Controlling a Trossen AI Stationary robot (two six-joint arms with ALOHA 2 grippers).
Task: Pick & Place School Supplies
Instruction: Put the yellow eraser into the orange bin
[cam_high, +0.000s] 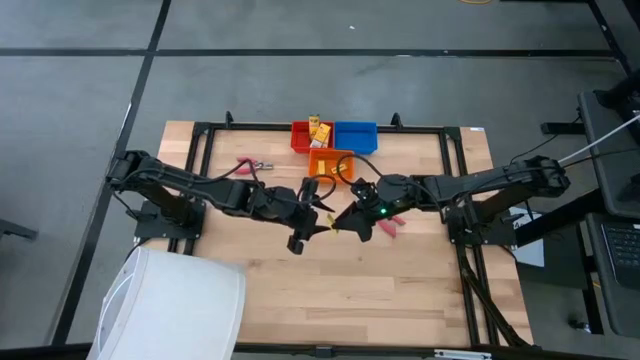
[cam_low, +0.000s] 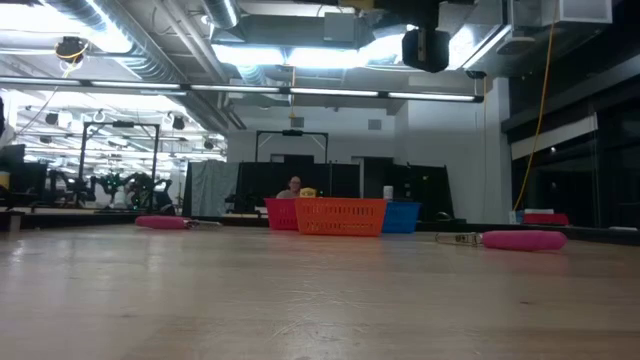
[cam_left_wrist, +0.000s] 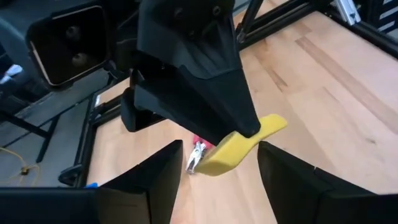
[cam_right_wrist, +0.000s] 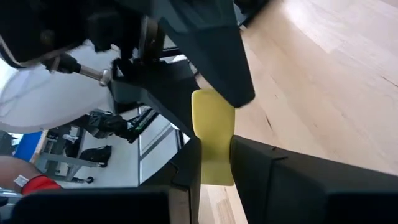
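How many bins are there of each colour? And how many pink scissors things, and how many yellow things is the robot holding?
Red bin: 1
Orange bin: 1
Blue bin: 1
Pink-handled tools: 2, one on the table's left, one on its right
Yellow piece held in the right gripper: 1
Total: 6

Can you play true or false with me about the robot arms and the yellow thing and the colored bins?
1. The right end effector is pinching a yellow piece. True.
2. The left end effector is squeezing that yellow piece too. False: its fingers are spread open around it.
3. The orange bin sits farther from the arms than the red bin and blue bin. False: it is nearer.
4. A pink-handled tool lies on the table. True.
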